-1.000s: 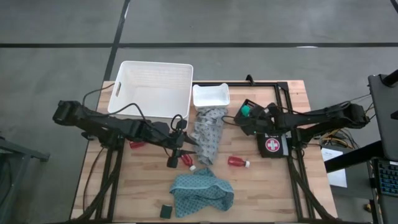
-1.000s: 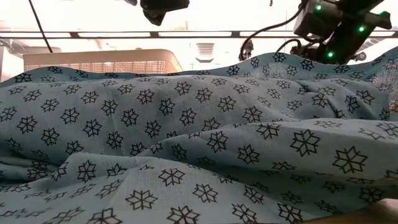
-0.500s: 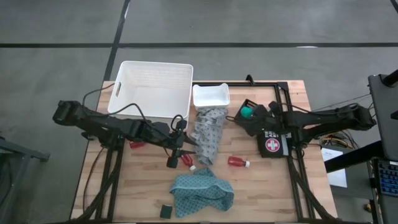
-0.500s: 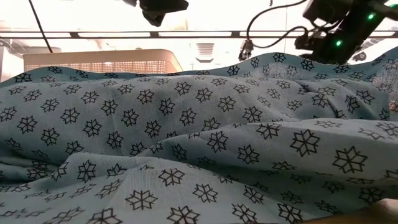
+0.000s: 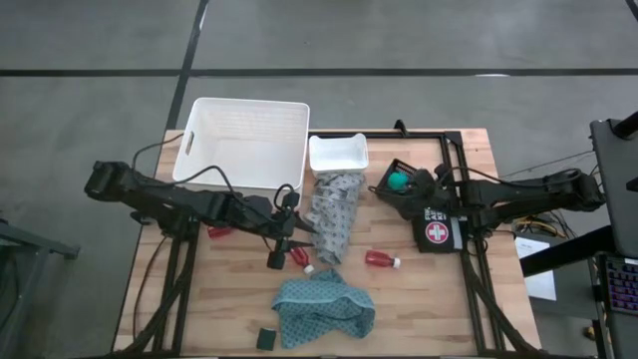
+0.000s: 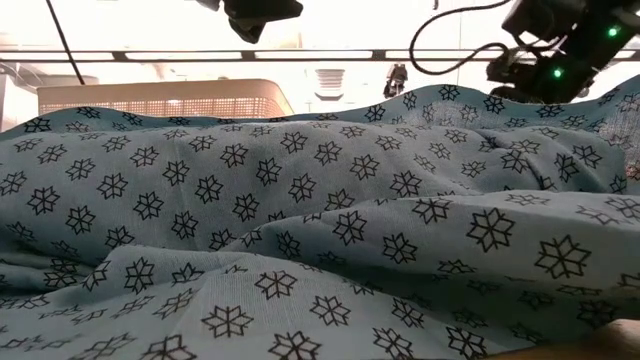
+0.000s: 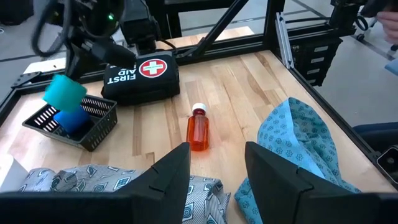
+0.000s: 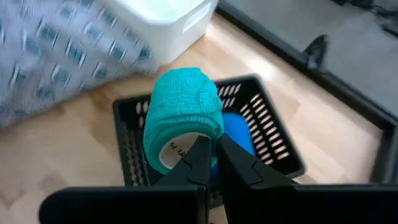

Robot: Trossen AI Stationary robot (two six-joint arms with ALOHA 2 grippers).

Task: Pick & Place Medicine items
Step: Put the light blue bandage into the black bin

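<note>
High view: the right gripper [image 5: 403, 185] hangs directly over the black basket [image 5: 389, 172]. Right wrist view: its jaws are clenched on the green roll [image 8: 181, 116], the blue container [image 8: 237, 137] already lying in the basket beneath. Left wrist view: the left gripper [image 7: 214, 171] waits half-parted, grasping nothing.

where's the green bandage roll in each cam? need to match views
High view: green roll over the black basket, at the right gripper.
Low view: not in it; the teal cloth fills the picture.
Left wrist view: roll above the basket, beside the first-aid pouch.
Right wrist view: roll pinched at the fingertips, over the basket.
Shared landmark: the black basket.
</note>
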